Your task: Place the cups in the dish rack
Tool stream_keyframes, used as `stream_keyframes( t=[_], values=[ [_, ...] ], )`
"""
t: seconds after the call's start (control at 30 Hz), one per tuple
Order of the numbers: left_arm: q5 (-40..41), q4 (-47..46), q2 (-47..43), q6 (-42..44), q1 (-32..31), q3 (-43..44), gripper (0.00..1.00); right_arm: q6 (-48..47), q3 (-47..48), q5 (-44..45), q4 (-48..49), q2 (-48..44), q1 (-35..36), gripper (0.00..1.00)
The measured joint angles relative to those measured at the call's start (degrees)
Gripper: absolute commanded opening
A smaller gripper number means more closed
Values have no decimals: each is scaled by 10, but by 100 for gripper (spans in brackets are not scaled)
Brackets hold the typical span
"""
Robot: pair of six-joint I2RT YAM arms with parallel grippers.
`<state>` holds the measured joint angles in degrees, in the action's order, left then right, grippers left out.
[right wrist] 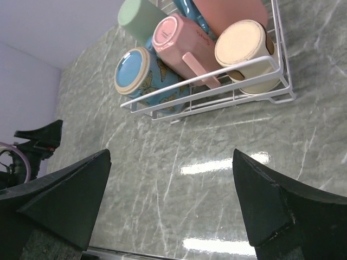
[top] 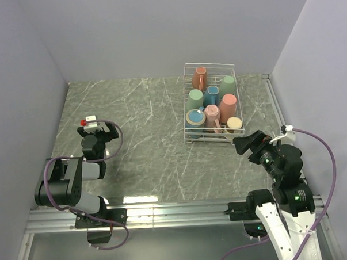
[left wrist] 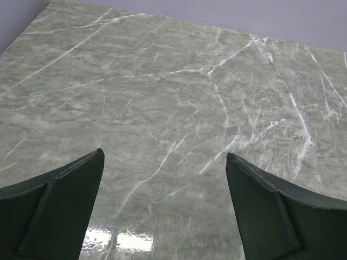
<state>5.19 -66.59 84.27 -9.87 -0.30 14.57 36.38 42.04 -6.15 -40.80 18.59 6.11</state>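
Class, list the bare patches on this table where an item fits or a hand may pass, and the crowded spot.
Free: the table stretch between left hand and dish rack; the strip before the rack's near side. Crowded: inside the rack, packed with cups, and its near right corner, by the right hand.

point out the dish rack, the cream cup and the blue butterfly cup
dish rack (top: 210, 63), top external view, far rim wire
cream cup (right wrist: 243, 43), right wrist view, round end face
blue butterfly cup (right wrist: 132, 70), right wrist view, blue round face

Grey-green marble-patterned tabletop (top: 145, 137) with white veins, boxed in by plain pale lavender walls (top: 158, 33); bright glare patches near the silver metal rail (top: 177, 213).
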Motion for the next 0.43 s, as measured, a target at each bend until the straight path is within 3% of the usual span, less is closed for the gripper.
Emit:
stream_keyframes(
  t=[0.43],
  values=[
    [0, 0, 0, 0, 0, 0, 99, -2, 0, 1, 1, -22, 0, 100]
  ],
)
